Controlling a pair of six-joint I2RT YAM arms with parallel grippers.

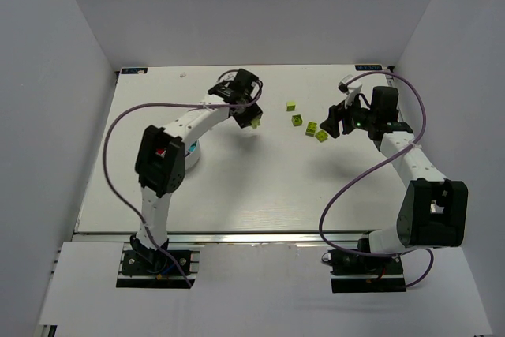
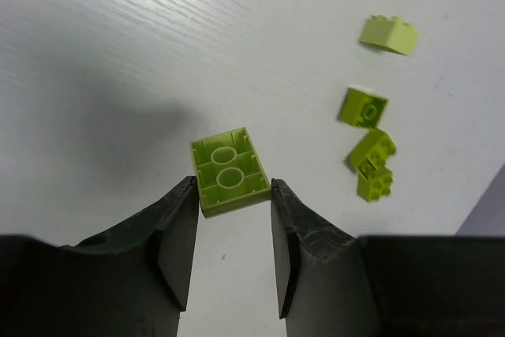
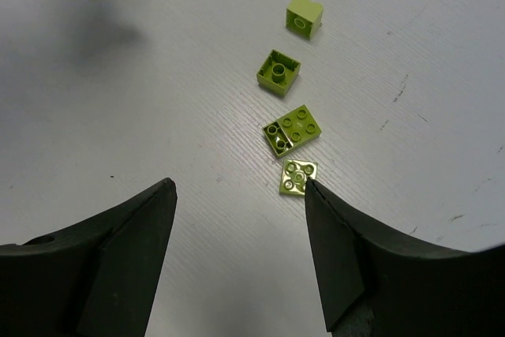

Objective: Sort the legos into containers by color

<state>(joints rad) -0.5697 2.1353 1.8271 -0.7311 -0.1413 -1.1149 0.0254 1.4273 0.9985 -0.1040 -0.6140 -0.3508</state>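
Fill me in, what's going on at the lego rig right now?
The left claw is shut on a lime brick, holding it clear of the table with its hollow underside towards the wrist camera. The right claw is open and hovers over four loose lime bricks lying in a row. The white dish sits mostly hidden under the left arm, but some of its contents can be seen.
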